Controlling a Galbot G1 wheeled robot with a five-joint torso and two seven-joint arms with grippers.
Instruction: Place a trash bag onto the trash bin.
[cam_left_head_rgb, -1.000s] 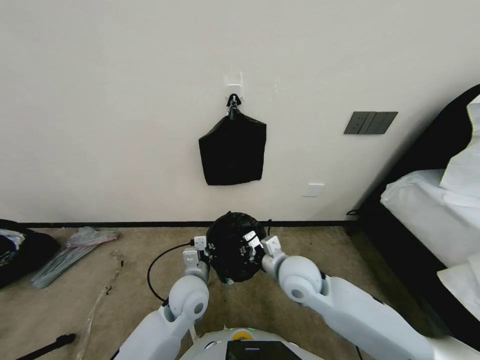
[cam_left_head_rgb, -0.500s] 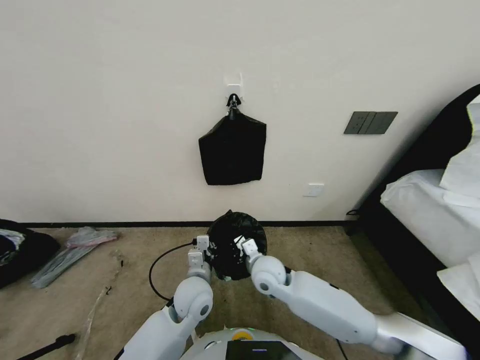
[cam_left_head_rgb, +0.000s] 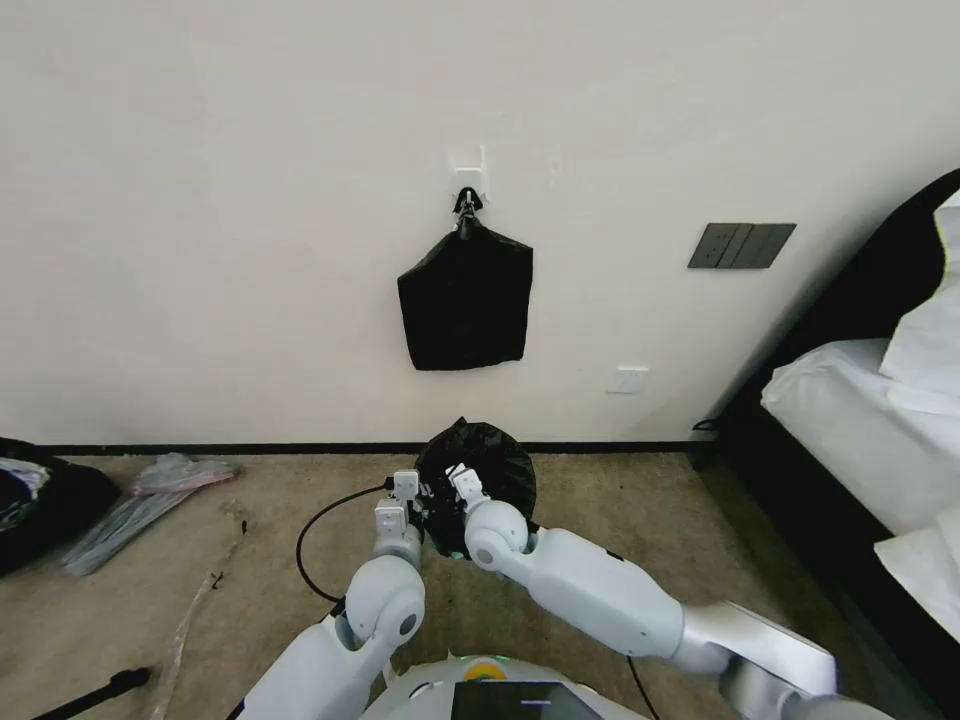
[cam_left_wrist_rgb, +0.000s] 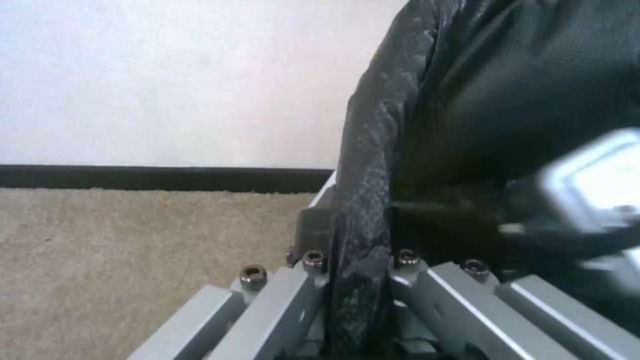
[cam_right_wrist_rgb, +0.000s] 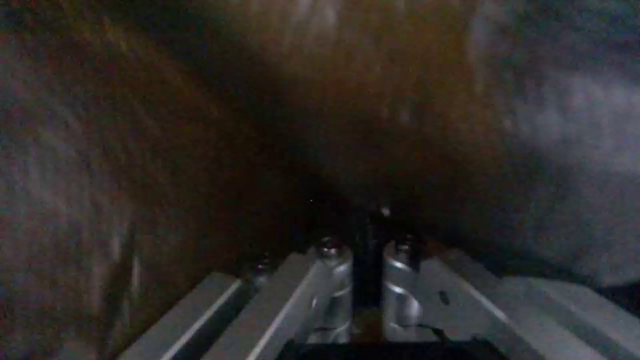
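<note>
Left tool (cam_left_wrist_rgb: 357, 280) clenched on trash bag (cam_left_wrist_rgb: 373, 165) edge, right tool (cam_right_wrist_rgb: 367, 260) clamped inside bag

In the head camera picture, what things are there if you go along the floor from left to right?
Dark heap → grey plastic bundle → black cable → left gripper → trash bag → bed.

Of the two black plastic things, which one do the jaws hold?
The trash bag on the floor by both grippers; the left gripper pinches its edge. The flat bundle hangs untouched from the wall hook.
</note>
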